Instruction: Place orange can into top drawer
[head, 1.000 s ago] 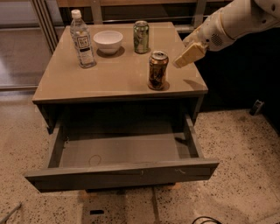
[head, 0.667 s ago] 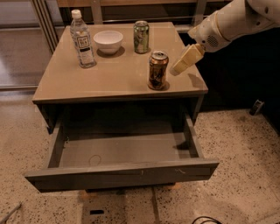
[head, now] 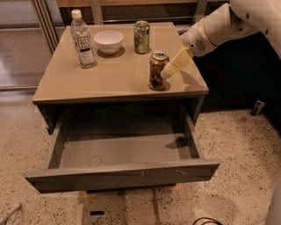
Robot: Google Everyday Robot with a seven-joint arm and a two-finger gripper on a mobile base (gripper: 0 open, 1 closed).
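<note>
Standing upright near the front right edge of the tan cabinet top point(head: 88, 83), the orange can point(head: 157, 71) is not yet lifted; the gripper point(head: 166, 73) is seen just beside it, its grasp cannot be told, and the top drawer point(head: 123, 175) beneath is already pulled open.

You're facing a square tan-topped grey cabinet point(head: 109, 79) standing on a pale speckled stone floor point(head: 237, 149). Behind it runs a wooden rail point(head: 131, 3). To its left is a metal-framed glass panel point(head: 22, 48), and to its right lies deep shadow. The gripper point(head: 169, 70) hovers above the right side of its surface.
</note>
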